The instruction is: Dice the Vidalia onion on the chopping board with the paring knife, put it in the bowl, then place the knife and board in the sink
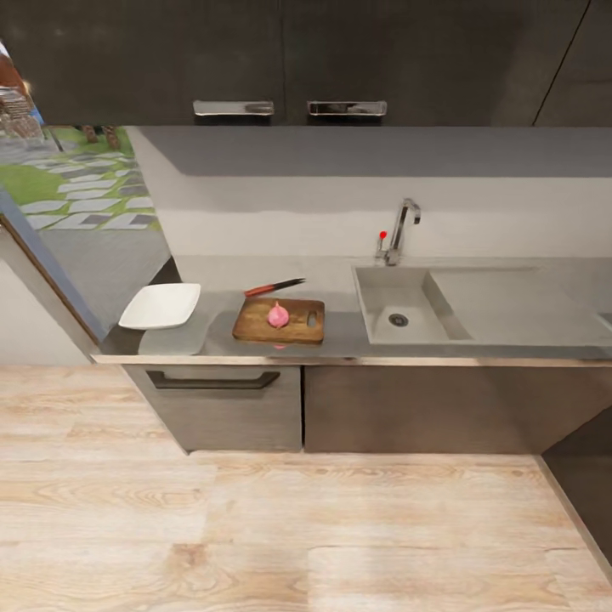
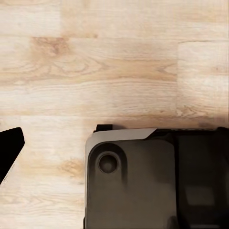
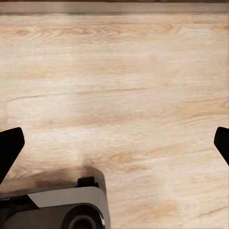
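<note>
- Pinkish-red against brown wood, the Vidalia onion [image 1: 278, 315] sits whole near the middle of the chopping board [image 1: 289, 330], so the fetch from the sink [image 1: 399, 297] looks done and dicing not yet begun.
- The board lies flat near the front edge of the desk [image 1: 340, 340], slot handle at its 3 o'clock end, toward the basin; likely set there for an easy reach.
- The paring knife [image 1: 274, 287] lies on the desk just beyond the board at about 12 o'clock, red handle to the left, dark blade pointing right. It touches neither board nor onion, and is probably the next thing to pick up.
- The bowl [image 1: 161, 305] stands at the board's 9 o'clock, close by but apart, with nothing visible in it; handy for scraping dice across.
- The sink lies at 3 o'clock of the board, its basin showing just the drain, tap [image 1: 399, 229] behind.
- Both wrist cameras look down at the wooden floor [image 2: 114, 62] and the robot's base [image 2: 143, 181], which suggests the arms hang low while the robot stands back from the cabinets.
- The right gripper [image 3: 119, 143] has its dark fingers [image 3: 9, 143] spread wide, holding nothing; of the left, one fingertip [image 2: 10, 145] shows, so I cannot tell its state.
</note>
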Available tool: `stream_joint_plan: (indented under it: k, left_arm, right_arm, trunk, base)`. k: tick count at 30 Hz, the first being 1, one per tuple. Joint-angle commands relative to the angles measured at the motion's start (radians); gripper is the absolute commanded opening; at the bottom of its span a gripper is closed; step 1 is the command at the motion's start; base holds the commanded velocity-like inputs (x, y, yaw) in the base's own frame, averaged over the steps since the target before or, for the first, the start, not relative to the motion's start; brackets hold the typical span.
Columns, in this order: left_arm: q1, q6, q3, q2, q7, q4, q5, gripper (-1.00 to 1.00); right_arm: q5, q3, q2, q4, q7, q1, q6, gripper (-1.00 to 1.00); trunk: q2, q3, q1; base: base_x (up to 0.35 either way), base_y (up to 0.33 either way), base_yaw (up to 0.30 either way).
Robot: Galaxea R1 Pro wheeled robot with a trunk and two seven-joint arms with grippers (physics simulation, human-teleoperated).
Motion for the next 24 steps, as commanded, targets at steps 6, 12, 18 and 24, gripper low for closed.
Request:
stream_joint_plan:
  k: [6,12,18,24]
  left_arm:
    - [0.0,-0.002,-0.003,0.0,0.001,0.001,0.003,1.0]
    - [0.0,-0.002,-0.002,0.0,0.001,0.01,0.003,1.0]
    - [0.0,-0.002,-0.003,-0.001,0.001,0.011,0.003,1.0]
    - [0.0,-0.002,-0.003,-0.001,0.001,0.012,0.003,1.0]
  right_arm:
    - [-0.001,0.001,-0.001,-0.001,-0.002,0.0,-0.001,1.0]
    - [-0.001,0.001,0.0,-0.001,-0.001,0.0,-0.001,1.0]
    - [-0.001,0.001,0.0,-0.001,-0.002,0.0,-0.001,1.0]
    - [-0.001,0.001,0.0,-0.001,-0.002,0.0,-0.001,1.0]
  trunk:
    - [-0.001,0.008,0.001]
    - [-0.001,0.018,0.001]
    - [-0.001,0.027,0.001]
    - [-0.001,0.037,0.001]
  base:
    - [0.071,0.066,0.0]
    - [0.005,0.005,0.0]
    - [0.0,0.0,0.0]
    - [0.0,0.0,0.0]
